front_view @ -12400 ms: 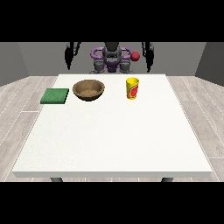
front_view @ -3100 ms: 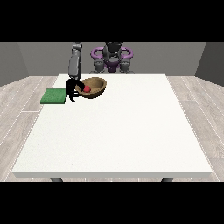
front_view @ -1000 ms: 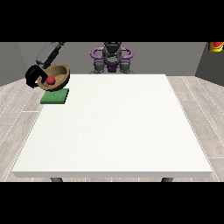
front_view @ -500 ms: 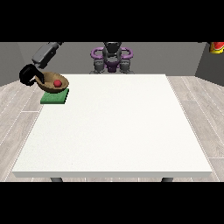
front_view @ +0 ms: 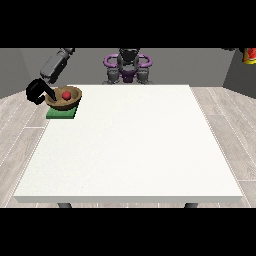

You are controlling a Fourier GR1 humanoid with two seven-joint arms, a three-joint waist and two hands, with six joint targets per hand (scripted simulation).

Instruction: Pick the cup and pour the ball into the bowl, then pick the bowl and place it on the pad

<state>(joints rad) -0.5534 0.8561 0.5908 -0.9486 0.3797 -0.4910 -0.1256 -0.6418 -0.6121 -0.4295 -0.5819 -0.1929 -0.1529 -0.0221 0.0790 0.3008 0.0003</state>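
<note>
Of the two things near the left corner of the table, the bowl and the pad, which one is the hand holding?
The brown bowl, with the red ball inside: the hand at the view's left grips its rim. The green pad lies flat beneath, untouched by the hand.

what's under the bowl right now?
The green pad shows beneath the bowl; whether they touch can't be told. The bowl covers the pad's far part. A red ball sits inside.
</note>
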